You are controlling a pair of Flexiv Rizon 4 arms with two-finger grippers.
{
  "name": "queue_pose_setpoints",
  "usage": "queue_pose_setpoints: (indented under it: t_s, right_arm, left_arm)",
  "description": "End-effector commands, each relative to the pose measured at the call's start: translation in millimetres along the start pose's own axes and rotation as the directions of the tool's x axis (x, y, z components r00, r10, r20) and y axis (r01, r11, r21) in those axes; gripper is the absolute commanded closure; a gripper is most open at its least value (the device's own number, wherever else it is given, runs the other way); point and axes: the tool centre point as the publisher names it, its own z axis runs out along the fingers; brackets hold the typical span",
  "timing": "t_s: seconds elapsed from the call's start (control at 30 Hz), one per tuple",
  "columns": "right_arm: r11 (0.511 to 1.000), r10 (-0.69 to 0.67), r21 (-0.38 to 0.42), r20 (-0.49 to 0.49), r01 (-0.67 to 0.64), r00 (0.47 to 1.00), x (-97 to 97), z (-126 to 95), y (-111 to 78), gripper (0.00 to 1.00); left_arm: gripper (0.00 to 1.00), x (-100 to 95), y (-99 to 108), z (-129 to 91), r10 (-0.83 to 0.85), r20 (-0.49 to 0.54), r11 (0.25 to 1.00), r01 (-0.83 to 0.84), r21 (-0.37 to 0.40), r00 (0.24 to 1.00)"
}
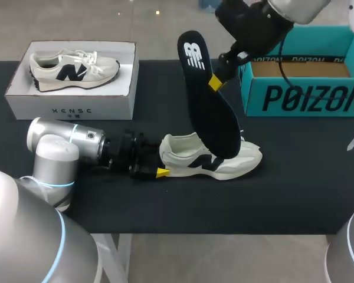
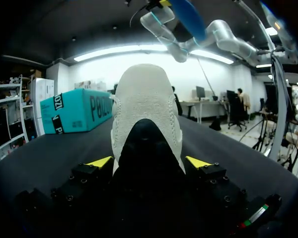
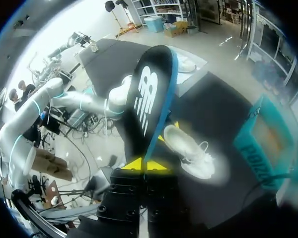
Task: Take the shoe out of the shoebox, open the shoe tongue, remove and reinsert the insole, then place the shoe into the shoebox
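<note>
Left gripper (image 1: 163, 162) clamps shoe (image 1: 236, 162) heel, right gripper (image 1: 215, 82) pinches insole (image 1: 206, 112)
Head view: shoe on table (image 1: 295, 194), teal shoebox (image 1: 301, 97) beyond, insole standing tilted above the shoe. Left wrist: heel gripped from both sides. Right wrist: jaws shut on insole's side edge.

left claw (image 2: 149, 161) clamped, right claw (image 3: 146, 165) clamped aloft
</note>
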Motion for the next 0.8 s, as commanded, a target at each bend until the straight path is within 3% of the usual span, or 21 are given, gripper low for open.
queue_pose_setpoints:
  t_s: [0.03,0.53,0.8]
  right_arm:
    - [0.997,-0.01,-0.078,-0.026,0.008,1.0,0.4,-18,-16.7,1.0]
    - [0.995,-0.078,-0.064,-0.004,0.078,0.997,32.4,-102,-2.8,1.0]
    - [0.99,-0.109,-0.091,0.028,0.111,0.994,47.5,-138,-4.9,1.0]
  left_arm:
    - [1.0,0.7,3,2,0.0,0.001,1.0,0.0,-0.001,1.0]
    - [1.0,0.7,3,2,0.0,0.001,1.0,0.0,-0.001,1.0]
    - [1.0,0.7,3,2,0.0,0.001,1.0,0.0,-0.001,1.0]
